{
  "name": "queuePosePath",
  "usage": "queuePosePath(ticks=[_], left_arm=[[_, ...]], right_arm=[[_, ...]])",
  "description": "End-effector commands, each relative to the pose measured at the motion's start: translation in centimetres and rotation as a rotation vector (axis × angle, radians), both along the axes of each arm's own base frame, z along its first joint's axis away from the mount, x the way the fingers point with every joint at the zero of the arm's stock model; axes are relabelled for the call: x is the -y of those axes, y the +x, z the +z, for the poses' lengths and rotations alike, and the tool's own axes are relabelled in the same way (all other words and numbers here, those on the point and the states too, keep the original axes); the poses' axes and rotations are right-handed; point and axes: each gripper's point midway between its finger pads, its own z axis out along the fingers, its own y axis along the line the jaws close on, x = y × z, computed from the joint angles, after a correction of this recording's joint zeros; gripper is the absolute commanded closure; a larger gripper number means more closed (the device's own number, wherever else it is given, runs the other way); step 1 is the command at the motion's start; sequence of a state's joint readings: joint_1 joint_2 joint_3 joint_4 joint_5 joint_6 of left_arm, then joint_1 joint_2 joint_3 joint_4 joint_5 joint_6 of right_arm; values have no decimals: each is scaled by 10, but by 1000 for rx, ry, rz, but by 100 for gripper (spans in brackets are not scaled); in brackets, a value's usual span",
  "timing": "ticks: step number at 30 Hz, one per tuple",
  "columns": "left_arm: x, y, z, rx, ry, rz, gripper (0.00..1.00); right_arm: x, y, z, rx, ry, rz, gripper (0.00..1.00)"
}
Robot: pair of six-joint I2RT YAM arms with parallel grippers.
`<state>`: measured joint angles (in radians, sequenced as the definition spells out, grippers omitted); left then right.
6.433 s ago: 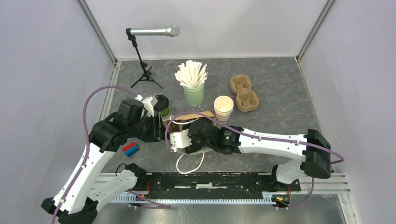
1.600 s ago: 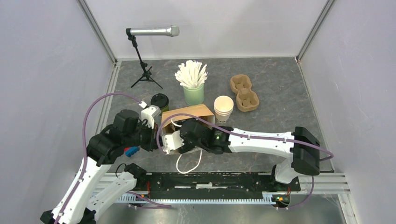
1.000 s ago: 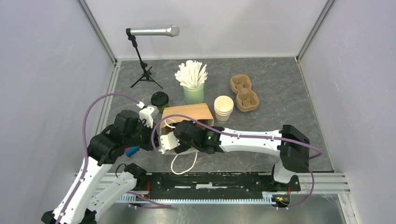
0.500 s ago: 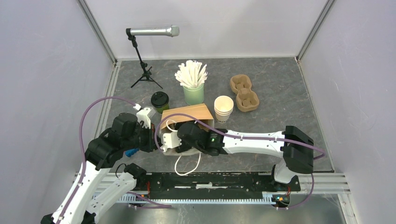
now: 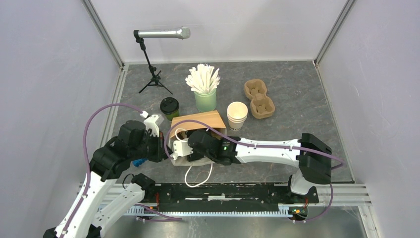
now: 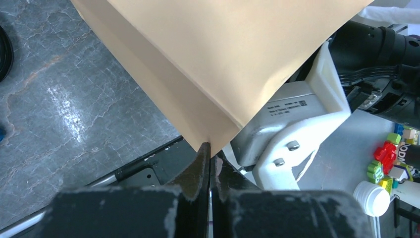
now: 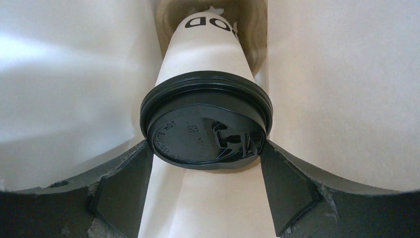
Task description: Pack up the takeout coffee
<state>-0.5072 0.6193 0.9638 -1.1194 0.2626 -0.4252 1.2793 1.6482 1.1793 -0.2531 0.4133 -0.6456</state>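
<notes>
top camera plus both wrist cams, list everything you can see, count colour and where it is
white cup: 1, white with dark print, black lid, inside the paper bag
olive-green cup: 1, black lid, upright by the bag's far left corner
paper bag: 1, brown, white handles, open mid-table
mint-green cup: 1, full of white sticks, behind the bag
cream cups: one lidless stack, right of the bag
cup carrier: 1, brown pulp, far right
microphone: 1, silver, on a black tripod, far left
table: grey stone
left end effector: shut on the bag's edge
right end effector: inside the bag, fingers against both sides of the white cup's lid
</notes>
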Motion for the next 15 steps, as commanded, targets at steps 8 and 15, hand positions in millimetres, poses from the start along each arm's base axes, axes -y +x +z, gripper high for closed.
queuePosePath(ticks=[8,15], left_arm=[[10,1,21,-9,-60,3,98],[13,3,18,-12,-74,-2,98]], right_arm=[[-23,0,18,-36,81,6,17],[-41,-5,21,-69,143,42,15]])
